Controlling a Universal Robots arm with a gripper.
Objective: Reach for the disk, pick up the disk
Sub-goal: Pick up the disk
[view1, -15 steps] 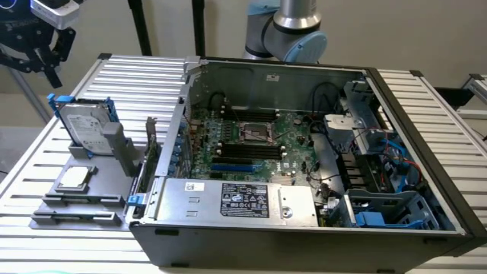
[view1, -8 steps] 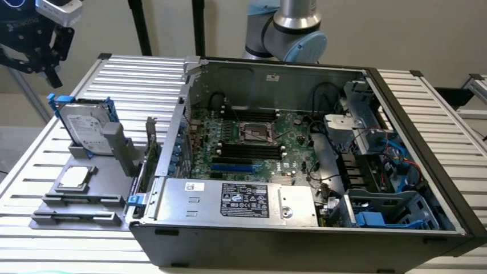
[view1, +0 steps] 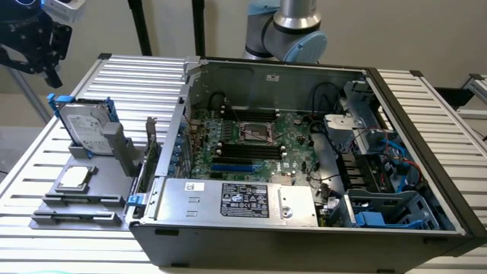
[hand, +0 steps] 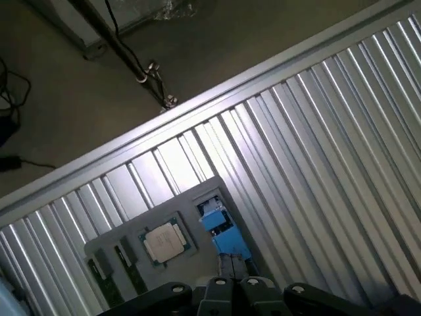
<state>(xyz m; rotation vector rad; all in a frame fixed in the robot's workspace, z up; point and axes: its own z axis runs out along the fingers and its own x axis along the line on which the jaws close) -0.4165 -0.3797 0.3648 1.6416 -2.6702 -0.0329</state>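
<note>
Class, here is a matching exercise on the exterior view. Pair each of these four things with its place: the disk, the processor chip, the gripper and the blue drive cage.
Things
1. disk
2. processor chip
3. gripper
4. blue drive cage

Places
A. inside the open computer case, at the exterior view's lower right
B. standing on edge in the grey fixture
C. in the air at the exterior view's upper left, above the disk and apart from it
D. lying flat on the grey fixture

Pairs: 1-B, 2-D, 3-C, 4-A
</note>
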